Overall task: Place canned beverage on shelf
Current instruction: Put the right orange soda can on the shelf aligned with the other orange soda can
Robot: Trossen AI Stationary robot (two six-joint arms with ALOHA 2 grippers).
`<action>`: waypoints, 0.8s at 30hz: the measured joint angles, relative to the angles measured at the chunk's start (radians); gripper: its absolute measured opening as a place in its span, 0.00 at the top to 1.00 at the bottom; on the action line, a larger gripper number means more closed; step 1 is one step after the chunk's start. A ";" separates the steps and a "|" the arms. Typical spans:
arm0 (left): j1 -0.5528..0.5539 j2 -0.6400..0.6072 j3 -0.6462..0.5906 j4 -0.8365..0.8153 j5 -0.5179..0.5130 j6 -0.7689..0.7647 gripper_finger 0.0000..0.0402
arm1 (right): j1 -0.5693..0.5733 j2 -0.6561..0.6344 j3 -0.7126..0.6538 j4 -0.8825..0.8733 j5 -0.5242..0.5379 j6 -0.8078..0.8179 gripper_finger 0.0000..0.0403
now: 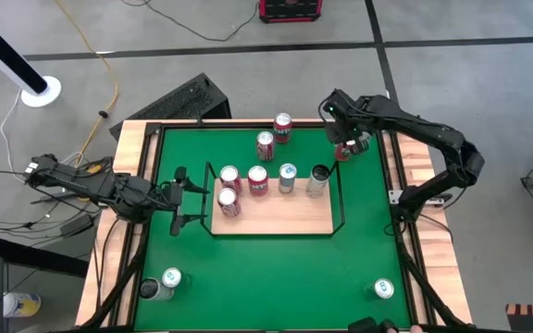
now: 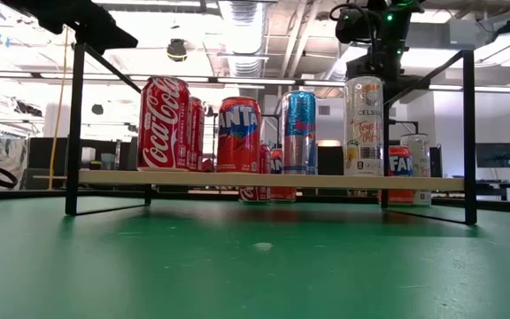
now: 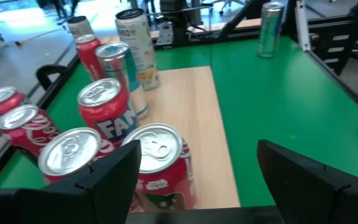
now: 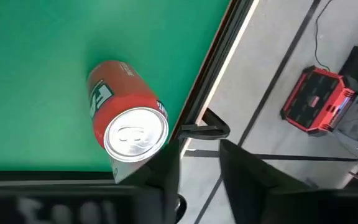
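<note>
The shelf (image 1: 285, 215), a light-wood board with black wire rails, stands mid-table and bears several upright cans. A red Fanta can (image 4: 126, 118) stands upright on the green table near the far right corner (image 1: 343, 153). My right gripper (image 4: 201, 168) hovers over it (image 1: 345, 139), its fingers a narrow gap apart. The can is outside that gap, beside one finger. My left gripper (image 3: 197, 180) is wide open and empty at the shelf's left end (image 1: 181, 196), level with the red cans there (image 3: 157, 165). My right gripper holds nothing between its fingers. The Fanta can's top rim (image 4: 157, 140) lies close to the outer side of one finger (image 4: 166, 165), and I cannot tell whether they touch. The can stands upright on the table.
Two red cans (image 1: 266, 145) (image 1: 282, 125) stand on the table behind the shelf. Two cans stand at the near left corner and another (image 1: 383, 289) at the near right. The table's wooden edge and black frame (image 4: 210, 74) run close by the Fanta can.
</note>
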 joint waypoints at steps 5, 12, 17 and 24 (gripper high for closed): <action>0.000 0.000 0.000 0.000 -0.057 0.001 0.24 | 0.012 0.000 0.000 0.004 0.069 0.011 0.45; 0.000 0.000 0.000 0.025 -0.064 -0.016 0.24 | 0.011 0.000 0.000 -0.070 0.128 0.071 0.17; 0.000 0.000 0.009 0.049 -0.065 -0.016 0.24 | -0.011 -0.002 0.000 -0.157 0.008 0.194 0.08; 0.000 0.000 0.030 0.058 -0.070 -0.007 0.24 | -0.088 -0.001 0.000 -0.159 -0.139 0.206 0.06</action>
